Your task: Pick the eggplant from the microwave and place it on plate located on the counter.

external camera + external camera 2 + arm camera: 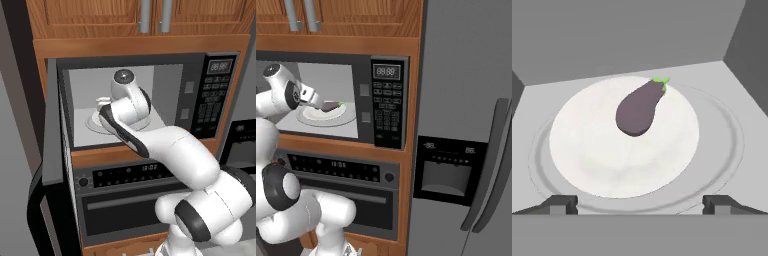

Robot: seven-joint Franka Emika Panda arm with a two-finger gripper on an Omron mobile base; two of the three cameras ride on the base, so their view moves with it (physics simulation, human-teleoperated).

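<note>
The eggplant [639, 107], dark purple with a green stem tip, lies on a bright white plate [622, 150]. That plate rests on a clear glass disc [724, 145] inside the open microwave [387, 105]. In the right base view, my gripper [317, 103] reaches into the pale grey cavity just left of the eggplant [331, 106]. In the hand view, the gripper [639, 205] is open, its fingertips [562, 205] wide apart and short of the eggplant, with nothing between them. My arm hides the eggplant in the left base view. The greyish-silver plate and the counter are out of view.
The microwave door [52, 125] stands swung open to the left. Below the microwave sits a built-in oven [125, 200] with a control strip. A grey fridge [466, 100] with a dispenser stands to the right. Wooden cabinets [90, 15] hang above.
</note>
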